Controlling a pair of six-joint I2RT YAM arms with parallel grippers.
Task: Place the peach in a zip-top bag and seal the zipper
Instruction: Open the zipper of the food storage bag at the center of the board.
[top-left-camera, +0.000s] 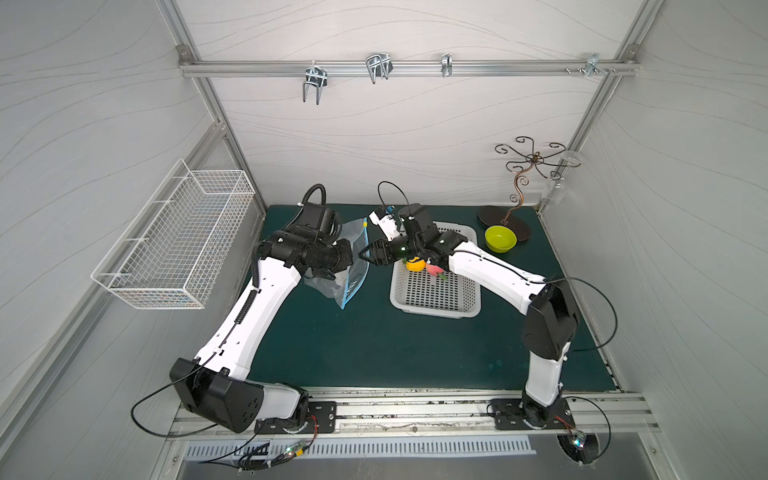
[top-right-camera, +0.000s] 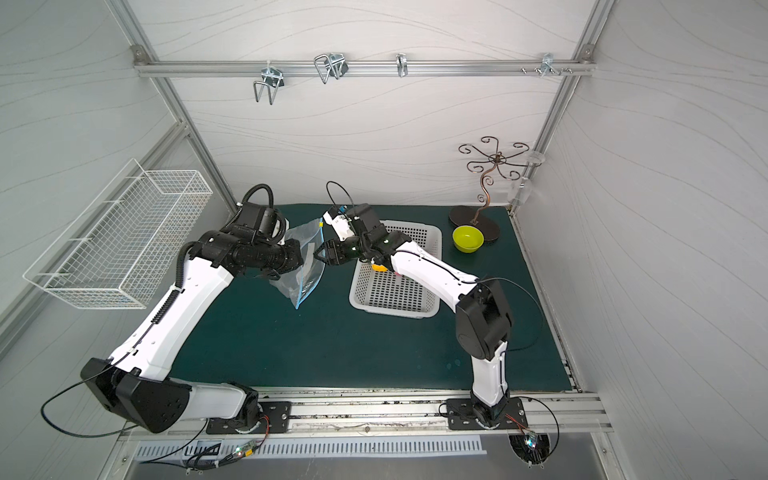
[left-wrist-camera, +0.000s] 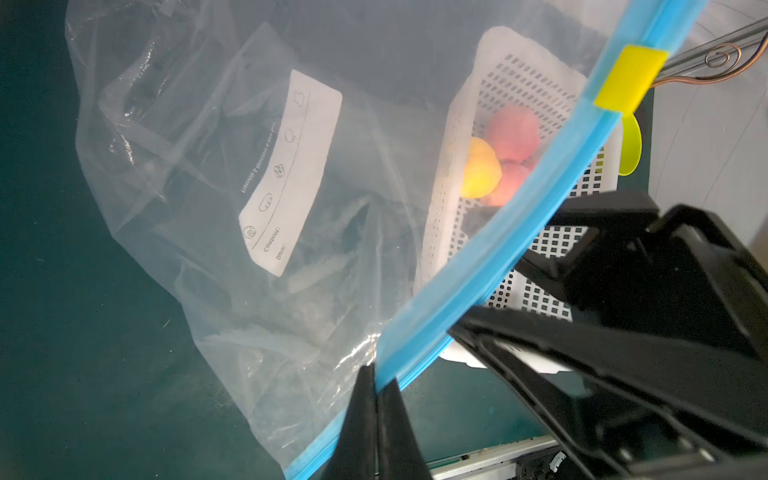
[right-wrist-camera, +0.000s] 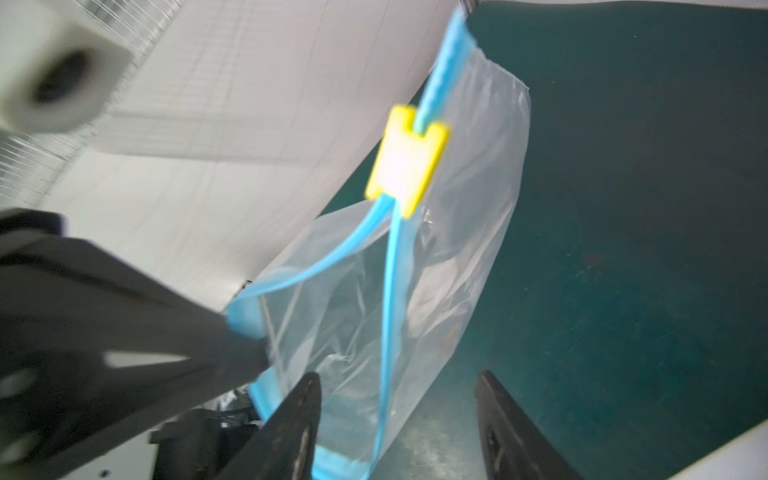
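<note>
Both tools are sitting at the zip-top bag (left-wrist-camera: 208, 166) near the tabletop's (top-left-camera: 374, 340) back edge; I'm clamping the zipper (left-wrist-camera: 519, 232) with the left tool (left-wrist-camera: 376, 374), right tool (right-wrist-camera: 397, 374) standing apart.

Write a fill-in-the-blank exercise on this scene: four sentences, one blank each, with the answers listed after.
1. The left gripper is shut on the ___ zipper.
2. The peach lies in the white basket, not yet in the clear ___.
3. The right gripper has its jaws ___.
4. The slider on the zipper is coloured ___.

Answers: blue; zip-top bag; open; yellow.
</note>
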